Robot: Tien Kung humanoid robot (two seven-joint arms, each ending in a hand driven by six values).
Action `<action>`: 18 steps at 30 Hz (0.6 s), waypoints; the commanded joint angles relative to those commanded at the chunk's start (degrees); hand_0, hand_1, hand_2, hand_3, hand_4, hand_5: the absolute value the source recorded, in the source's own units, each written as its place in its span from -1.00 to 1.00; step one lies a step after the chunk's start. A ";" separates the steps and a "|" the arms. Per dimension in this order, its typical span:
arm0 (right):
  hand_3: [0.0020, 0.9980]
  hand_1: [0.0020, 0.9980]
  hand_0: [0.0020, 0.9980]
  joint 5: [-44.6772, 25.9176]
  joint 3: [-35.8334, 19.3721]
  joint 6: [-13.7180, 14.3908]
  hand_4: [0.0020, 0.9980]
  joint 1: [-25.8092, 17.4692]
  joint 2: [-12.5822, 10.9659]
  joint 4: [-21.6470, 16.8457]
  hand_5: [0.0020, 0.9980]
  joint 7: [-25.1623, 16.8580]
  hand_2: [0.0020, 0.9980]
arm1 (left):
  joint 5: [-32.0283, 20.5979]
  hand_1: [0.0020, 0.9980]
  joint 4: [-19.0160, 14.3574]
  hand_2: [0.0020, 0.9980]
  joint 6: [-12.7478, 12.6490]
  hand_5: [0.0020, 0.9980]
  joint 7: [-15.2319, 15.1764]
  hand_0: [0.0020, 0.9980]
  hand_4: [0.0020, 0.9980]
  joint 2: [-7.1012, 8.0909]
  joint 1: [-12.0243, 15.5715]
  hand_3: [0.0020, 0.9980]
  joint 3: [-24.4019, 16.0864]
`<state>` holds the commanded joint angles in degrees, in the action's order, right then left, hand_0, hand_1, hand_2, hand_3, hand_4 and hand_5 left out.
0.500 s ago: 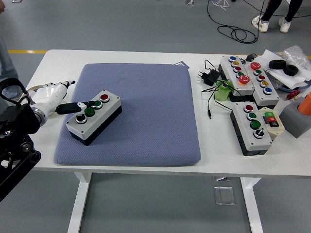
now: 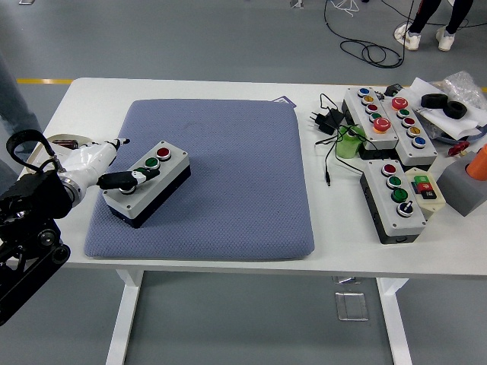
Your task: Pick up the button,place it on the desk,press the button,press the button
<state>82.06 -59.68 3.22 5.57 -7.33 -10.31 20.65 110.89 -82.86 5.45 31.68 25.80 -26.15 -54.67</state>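
1. One grey three-button control box (image 2: pixel 148 182) sits on my blue-grey fabric pad (image 2: pixel 228 175), left side.
2. My left hand (image 2: pixel 103 169) grasps nothing; a black-tipped finger (image 2: pixel 135 176) hovers over the box's near buttons.

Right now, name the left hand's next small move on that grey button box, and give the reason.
Probably press straight down: the left hand has a dark fingertip over the button box on the blue pad, beside its green buttons, apparently near the middle one.
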 joint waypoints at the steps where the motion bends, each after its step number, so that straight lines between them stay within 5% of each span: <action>1: 0.13 -0.06 0.28 -0.07 0.04 0.01 -0.39 -0.01 -0.01 0.00 -0.52 -0.01 0.22 | 0.00 1.00 0.04 1.00 -0.38 1.00 0.05 0.95 1.00 -0.14 0.04 1.00 0.22; 10: 0.13 -0.06 0.28 0.17 -0.12 0.03 -0.39 0.07 -0.13 0.00 -0.52 -0.02 0.22 | 1.26 1.00 1.68 1.00 -2.40 1.00 1.55 0.86 1.00 -2.18 -0.48 1.00 1.65; 18: 0.13 -0.07 0.28 0.01 -0.09 0.16 -0.39 0.05 -0.14 0.00 -0.52 -0.02 0.22 | 2.93 1.00 2.16 1.00 -1.10 1.00 2.26 0.76 1.00 -3.45 -0.68 1.00 3.75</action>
<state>82.07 -59.77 3.38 5.62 -7.48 -10.31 20.62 113.82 -80.70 4.35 33.94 22.34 -26.83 -50.92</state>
